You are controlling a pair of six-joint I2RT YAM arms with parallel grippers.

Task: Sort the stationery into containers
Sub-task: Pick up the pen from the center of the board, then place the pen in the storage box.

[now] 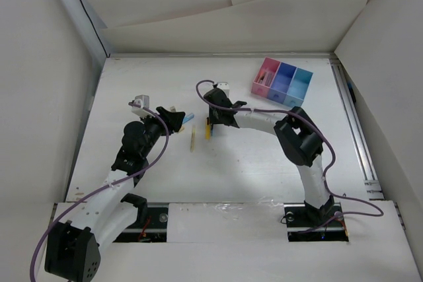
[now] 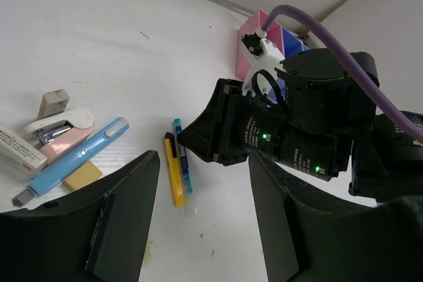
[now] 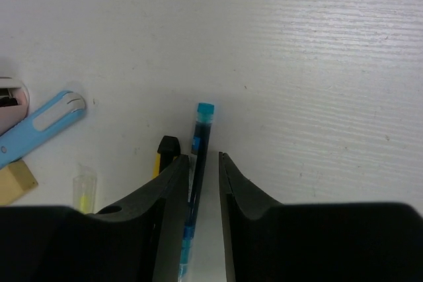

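A teal pen point(image 3: 200, 140) lies on the white table between the fingers of my right gripper point(image 3: 203, 159). The jaws stand narrowly apart around it: the pen touches the left finger, with a small gap at the right one. A yellow pen with a black cap point(image 3: 166, 151) lies just left of it. Both pens show in the left wrist view, the yellow point(image 2: 174, 176) and the teal point(image 2: 183, 163). My left gripper point(image 2: 205, 229) is open and empty, hovering near them. The three-compartment tray point(image 1: 283, 82), pink, dark blue and cyan, stands at the back right.
Left of the pens lie a light blue cutter point(image 2: 73, 162), a pink stapler point(image 2: 59, 127), a tan eraser point(image 2: 82, 175) and a white box point(image 2: 16, 151). A pale yellow pen point(image 1: 192, 140) lies nearer the front. Metal rails run along the table's right side.
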